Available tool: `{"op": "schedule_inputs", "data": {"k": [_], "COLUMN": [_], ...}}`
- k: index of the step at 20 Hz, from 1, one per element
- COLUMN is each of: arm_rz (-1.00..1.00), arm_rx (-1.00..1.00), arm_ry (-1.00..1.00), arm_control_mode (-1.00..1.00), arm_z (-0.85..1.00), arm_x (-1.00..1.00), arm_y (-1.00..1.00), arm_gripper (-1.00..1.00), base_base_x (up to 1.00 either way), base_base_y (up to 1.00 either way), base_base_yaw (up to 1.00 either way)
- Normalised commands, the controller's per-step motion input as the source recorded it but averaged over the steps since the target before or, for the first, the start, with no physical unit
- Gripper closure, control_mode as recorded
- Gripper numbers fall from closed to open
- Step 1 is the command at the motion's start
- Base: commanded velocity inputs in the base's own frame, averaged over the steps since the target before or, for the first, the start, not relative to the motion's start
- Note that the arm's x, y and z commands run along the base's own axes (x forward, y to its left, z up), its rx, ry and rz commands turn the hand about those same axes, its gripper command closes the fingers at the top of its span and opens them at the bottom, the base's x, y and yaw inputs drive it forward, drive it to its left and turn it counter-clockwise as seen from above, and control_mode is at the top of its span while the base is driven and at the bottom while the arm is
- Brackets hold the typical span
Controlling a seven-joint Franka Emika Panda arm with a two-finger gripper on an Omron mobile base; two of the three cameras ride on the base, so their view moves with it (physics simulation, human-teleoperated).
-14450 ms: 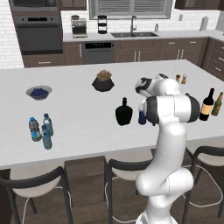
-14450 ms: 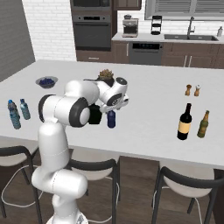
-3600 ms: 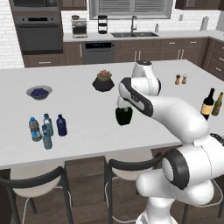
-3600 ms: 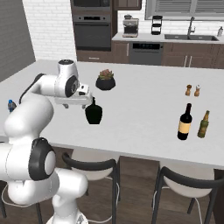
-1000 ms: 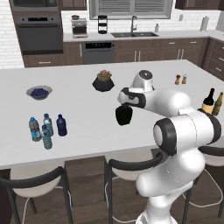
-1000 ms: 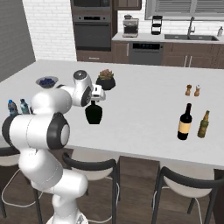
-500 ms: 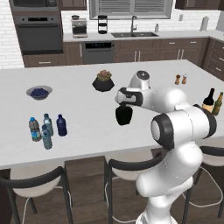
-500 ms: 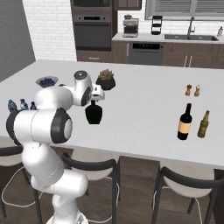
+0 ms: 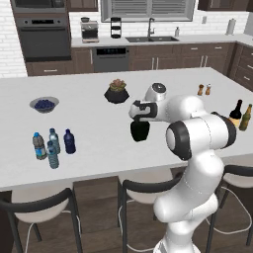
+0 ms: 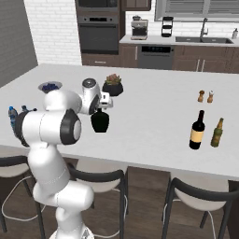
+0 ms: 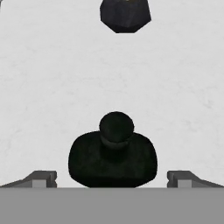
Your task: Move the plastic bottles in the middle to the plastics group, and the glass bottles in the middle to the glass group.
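Beneath the spread pincer (image 11: 112, 180) stands the black bottle (image 11: 113, 154); plant pot (image 11: 125, 14) beyond.

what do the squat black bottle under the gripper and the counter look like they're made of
Squat black bottle: opaque, evenly black, matte, with no highlights; possibly dark glass, but the render leaves it open. Counter: pale off-white slab with faint mottling in the hand view, smooth with a dull finish, probably stone or a stone-like composite.

The gripper (image 11: 112, 179) hangs spread straight over the black bottle (image 11: 113, 158), with bare counter (image 11: 183, 109) on both sides of it (room for each finger). Ahead stands a dark plant pot (image 11: 125, 15), well apart. The wine bottle (image 10: 197, 130) stands far off.
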Motion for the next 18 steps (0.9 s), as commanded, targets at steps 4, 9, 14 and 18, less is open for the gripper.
{"op": "schedule_inputs", "data": {"k": [4, 9, 14, 18], "arm_rz": [0.01, 0.02, 0.02, 0.02], "arm_rx": [0.0, 0.0, 0.0, 0.0], "arm_ry": [0.0, 0.0, 0.0, -0.01], "arm_control_mode": [-1.0, -1.0, -1.0, -1.0], "arm_z": [-0.07, -0.08, -0.07, -0.05], "arm_x": [0.28, 0.21, 0.01, 0.0], "arm_y": [0.0, 0.0, 0.0, 0.01], "arm_gripper": [-1.0, -1.0, -1.0, -1.0], "base_base_x": [0.0, 0.0, 0.0, 0.0], "base_base_y": [0.0, 0.0, 0.0, 0.0], "base_base_yaw": [0.0, 0.0, 0.0, 0.0]}}
